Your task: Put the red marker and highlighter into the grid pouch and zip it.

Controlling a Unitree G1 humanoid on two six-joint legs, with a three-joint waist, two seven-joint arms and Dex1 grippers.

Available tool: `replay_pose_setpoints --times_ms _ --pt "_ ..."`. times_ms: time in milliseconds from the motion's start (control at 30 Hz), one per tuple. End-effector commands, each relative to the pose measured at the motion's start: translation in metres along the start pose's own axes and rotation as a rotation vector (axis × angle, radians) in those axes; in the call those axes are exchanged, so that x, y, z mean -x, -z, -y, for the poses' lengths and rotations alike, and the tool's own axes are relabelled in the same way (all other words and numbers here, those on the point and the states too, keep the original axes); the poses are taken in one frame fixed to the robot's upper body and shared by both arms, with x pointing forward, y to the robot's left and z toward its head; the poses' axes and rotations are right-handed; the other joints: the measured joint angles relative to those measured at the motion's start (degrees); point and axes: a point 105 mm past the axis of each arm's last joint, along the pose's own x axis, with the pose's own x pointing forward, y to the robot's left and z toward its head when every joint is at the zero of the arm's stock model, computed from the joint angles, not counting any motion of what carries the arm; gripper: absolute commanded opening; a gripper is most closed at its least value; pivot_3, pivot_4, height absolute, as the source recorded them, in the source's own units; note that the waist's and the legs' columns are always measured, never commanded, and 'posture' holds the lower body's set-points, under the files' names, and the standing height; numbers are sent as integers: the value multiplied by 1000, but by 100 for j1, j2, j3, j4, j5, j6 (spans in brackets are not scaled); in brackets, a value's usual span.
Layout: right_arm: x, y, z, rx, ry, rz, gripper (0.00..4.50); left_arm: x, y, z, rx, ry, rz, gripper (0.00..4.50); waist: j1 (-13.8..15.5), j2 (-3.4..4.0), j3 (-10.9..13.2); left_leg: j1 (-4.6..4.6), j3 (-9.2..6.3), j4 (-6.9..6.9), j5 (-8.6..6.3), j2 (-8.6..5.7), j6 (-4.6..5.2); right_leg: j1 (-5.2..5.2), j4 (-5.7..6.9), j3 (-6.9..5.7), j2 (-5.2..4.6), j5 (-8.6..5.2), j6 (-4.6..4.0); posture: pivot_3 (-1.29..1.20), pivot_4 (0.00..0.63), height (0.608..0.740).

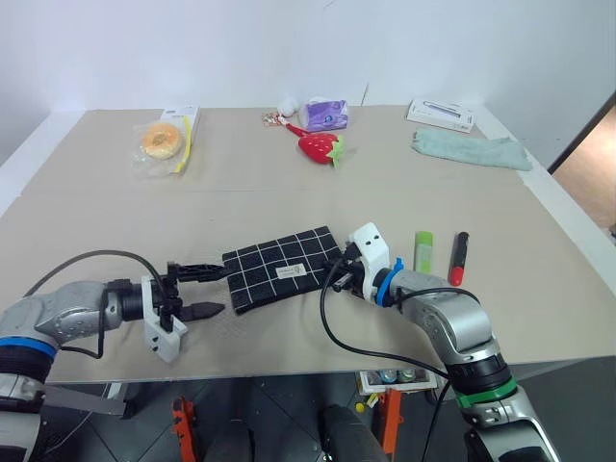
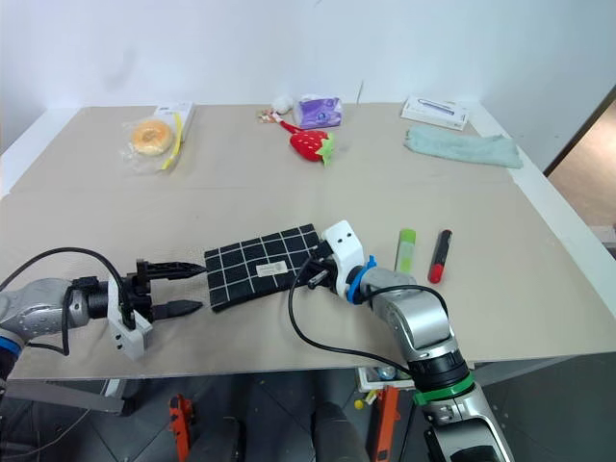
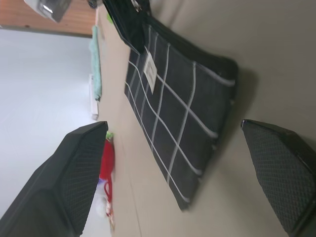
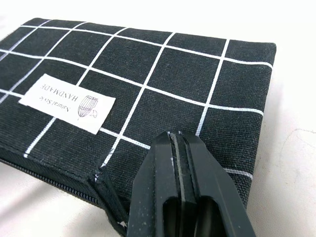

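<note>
Right gripper [image 1: 339, 262] pinched shut at the grid pouch [image 1: 281, 269] corner.
Left gripper [image 1: 207, 290] wide open just beside the pouch's other end. The highlighter [image 1: 423, 250] and red marker [image 1: 459, 258] lie on the counter [image 1: 250, 183] nearby.

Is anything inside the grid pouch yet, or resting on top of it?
Its inside is covered by fabric. The red marker and highlighter lie on the table outside the grid pouch, so they are not in. On top: only the shut right gripper over its end.
</note>
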Motion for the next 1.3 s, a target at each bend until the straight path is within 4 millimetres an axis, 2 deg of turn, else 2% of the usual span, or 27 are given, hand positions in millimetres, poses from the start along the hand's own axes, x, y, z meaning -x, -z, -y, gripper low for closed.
replay_pose_setpoints --times_ms 33,167,333,567,867,1133,1167,1200,1300 --pt "-2 9 -2 -18 -5 -34 47 1 -3 -5 -9 -34 13 4500 0 0 0 0 0 0 0 0 0 0 0 0 0 0 0 0 150 740" --pt "-3 6 -3 -20 -7 -28 47 -16 -9 0 7 -48 46 4500 1 1 -1 0 -1 0 0 1 0 -1 0 -2 2 0 0 0 150 740" --pt "-1 5 0 -17 -1 -23 47 -33 -4 -2 19 -75 36 4500 1 -2 -4 2 -1 0 0 1 0 1 0 -2 2 1 0 0 150 740" --pt "2 4 2 -18 11 -19 47 -40 2 -1 30 -87 19 4500 2 -1 -5 2 -3 0 0 -1 0 1 0 -2 1 0 1 0 150 740" --pt "0 3 0 -22 11 -15 47 -64 -12 3 66 -102 95 4500 9 15 -22 7 -3 0 0 -4 0 9 0 -2 -1 0 1 0 150 740" --pt "2 4 1 -26 18 -15 47 -69 -15 6 83 -86 110 4500 8 18 -25 7 -4 0 0 -5 0 9 0 -2 -1 -2 4 0 150 740" --pt "2 4 1 -27 19 -16 0 -69 -16 6 85 -90 114 3942 8 19 -25 7 -4 0 0 -5 0 10 0 -1 -1 -3 4 0 150 740" --pt "2 4 1 -27 19 -17 0 -69 -16 6 86 -92 116 3728 8 18 -25 7 -3 0 0 -5 0 9 0 -1 -1 -3 4 0 150 740" --pt "3 5 1 -28 20 -19 0 -69 -17 6 91 -88 120 2108 8 18 -25 3 -4 -1 0 -5 0 6 -1 -1 -1 -5 5 0 150 740"
